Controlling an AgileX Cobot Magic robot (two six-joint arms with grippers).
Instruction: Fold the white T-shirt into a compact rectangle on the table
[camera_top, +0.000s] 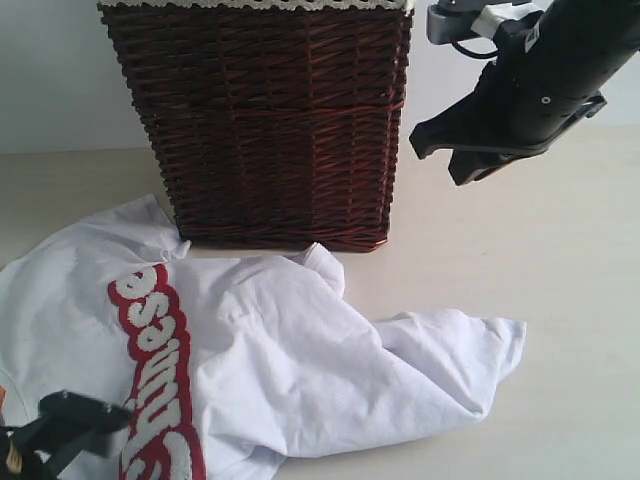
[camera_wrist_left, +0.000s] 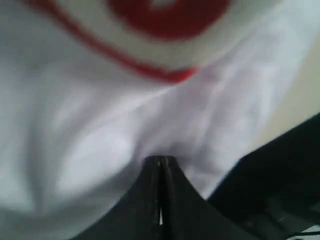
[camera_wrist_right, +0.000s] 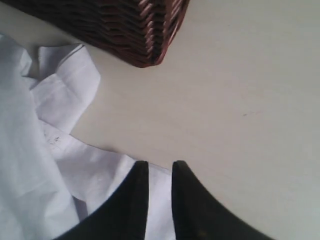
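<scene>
On the table (camera_top: 560, 300), white T-shirt (camera_top: 290, 350) bears unreadable lettering (camera_top: 160, 380); left jaws together, right jaws apart

Your white T-shirt (camera_top: 300, 350) is lying crumpled on the cream table (camera_top: 570, 300), red-edged lettering around 7 o'clock, loose end toward 3.

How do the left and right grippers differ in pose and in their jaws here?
The left gripper sits low against the white T-shirt; the right gripper hangs high above the table. Left jaws are shut; right jaws stand slightly apart, empty. Both are black.
</scene>
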